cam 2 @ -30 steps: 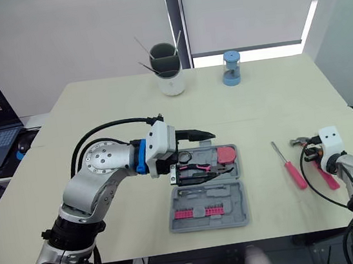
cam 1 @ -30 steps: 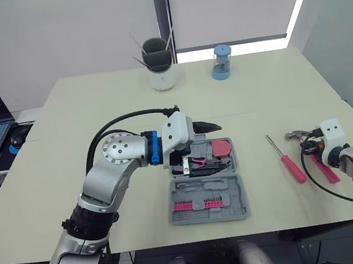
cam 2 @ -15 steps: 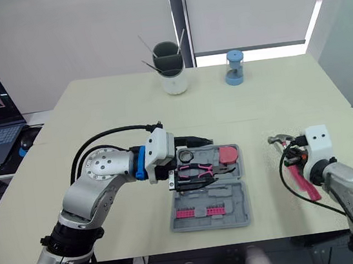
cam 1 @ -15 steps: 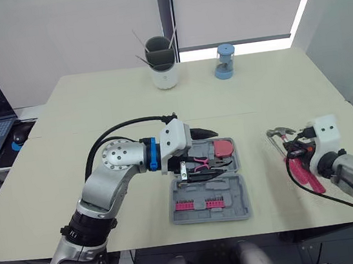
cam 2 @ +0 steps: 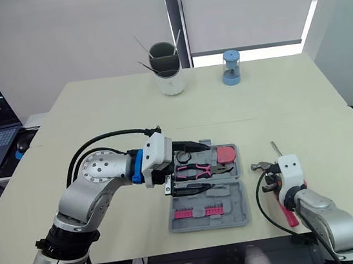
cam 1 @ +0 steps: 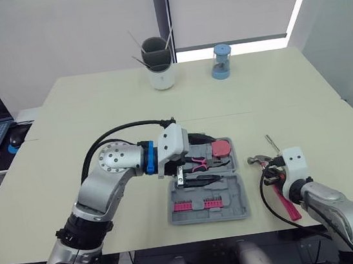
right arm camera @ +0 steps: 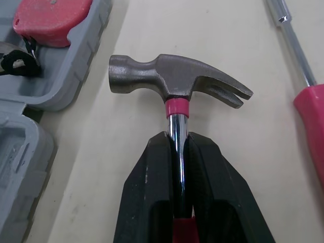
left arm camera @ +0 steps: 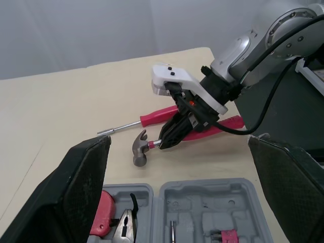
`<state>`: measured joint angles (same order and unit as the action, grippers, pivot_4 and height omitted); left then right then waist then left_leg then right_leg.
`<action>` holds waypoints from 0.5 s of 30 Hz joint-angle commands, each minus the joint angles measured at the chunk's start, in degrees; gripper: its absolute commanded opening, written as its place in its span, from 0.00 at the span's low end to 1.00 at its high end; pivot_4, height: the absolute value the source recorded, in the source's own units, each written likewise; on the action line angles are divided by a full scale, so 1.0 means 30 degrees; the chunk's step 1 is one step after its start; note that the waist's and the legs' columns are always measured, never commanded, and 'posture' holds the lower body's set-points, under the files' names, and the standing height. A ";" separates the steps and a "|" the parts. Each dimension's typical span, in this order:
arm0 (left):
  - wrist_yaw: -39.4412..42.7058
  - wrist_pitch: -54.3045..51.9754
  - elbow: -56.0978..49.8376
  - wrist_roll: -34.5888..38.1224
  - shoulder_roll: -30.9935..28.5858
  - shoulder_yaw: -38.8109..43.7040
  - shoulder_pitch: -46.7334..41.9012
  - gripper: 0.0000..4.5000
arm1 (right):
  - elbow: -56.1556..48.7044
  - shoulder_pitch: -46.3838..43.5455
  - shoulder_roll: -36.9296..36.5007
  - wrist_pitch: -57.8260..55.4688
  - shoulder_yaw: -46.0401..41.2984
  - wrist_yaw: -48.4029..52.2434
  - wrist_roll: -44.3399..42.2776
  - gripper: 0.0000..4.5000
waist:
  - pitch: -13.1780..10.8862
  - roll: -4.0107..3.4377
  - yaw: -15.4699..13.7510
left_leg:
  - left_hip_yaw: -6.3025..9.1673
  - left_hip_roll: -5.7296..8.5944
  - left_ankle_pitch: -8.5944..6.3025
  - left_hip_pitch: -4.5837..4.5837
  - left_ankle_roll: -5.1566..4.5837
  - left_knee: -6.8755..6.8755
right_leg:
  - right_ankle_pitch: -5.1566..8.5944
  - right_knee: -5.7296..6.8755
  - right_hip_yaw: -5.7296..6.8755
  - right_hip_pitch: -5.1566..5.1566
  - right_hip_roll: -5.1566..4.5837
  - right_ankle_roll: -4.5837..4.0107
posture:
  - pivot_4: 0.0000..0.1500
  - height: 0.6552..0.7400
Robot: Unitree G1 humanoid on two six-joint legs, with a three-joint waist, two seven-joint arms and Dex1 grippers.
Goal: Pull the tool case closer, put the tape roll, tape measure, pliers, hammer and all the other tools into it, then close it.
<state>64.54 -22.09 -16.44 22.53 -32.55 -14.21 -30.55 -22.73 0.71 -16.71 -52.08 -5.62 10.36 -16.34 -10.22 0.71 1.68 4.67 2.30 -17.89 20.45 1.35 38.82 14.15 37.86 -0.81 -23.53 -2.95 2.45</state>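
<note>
My right pincer (right arm camera: pixel 177 139) clenched on red-collared steel claw hammer (right arm camera: pixel 172 76), shaft between its tips, head just ahead. Open grey plastic tool case (cam 1: pixel 233 188) beside it holds pink-handled pliers (cam 1: pixel 198 163), red tape measure (cam 1: pixel 221 147).

We log the hammer (right arm camera: pixel 174 76) head as dull grey cast metal with a polished chrome shaft. We see the tool case (cam 1: pixel 208 201) as matt grey moulded plastic and the screwdriver (right arm camera: pixel 310 109) handle as glossy red plastic with a bright metal shank. The right gripper (right arm camera: pixel 176 137) fingers (right arm camera: pixel 147 202) look matt black plastic; the table (cam 1: pixel 95 110) looks smooth, matt cream.
</note>
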 commanded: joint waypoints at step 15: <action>0.0330 -0.0235 -0.0890 0.0230 -0.0435 0.0266 -0.0212 1.00 | -0.1252 0.0515 0.0886 0.0103 -0.0362 0.0312 -0.0529 0.55 | 0.0000 -0.0001 -0.0002 | 0.0007 -0.0002 -0.0001 0.0002 -0.0002 -0.0001 | 0.0000 -0.0001 -0.0007 0.0000 0.0001 -0.0001 | 1.00 1.00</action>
<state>65.64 -23.39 -17.66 22.64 -33.93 -14.21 -30.57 -22.80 2.03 -13.06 -51.39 -5.50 10.59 -17.06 -10.22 0.70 1.68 4.69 2.30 -17.90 20.46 1.35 38.82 14.16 37.86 -0.83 -23.53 -2.95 2.45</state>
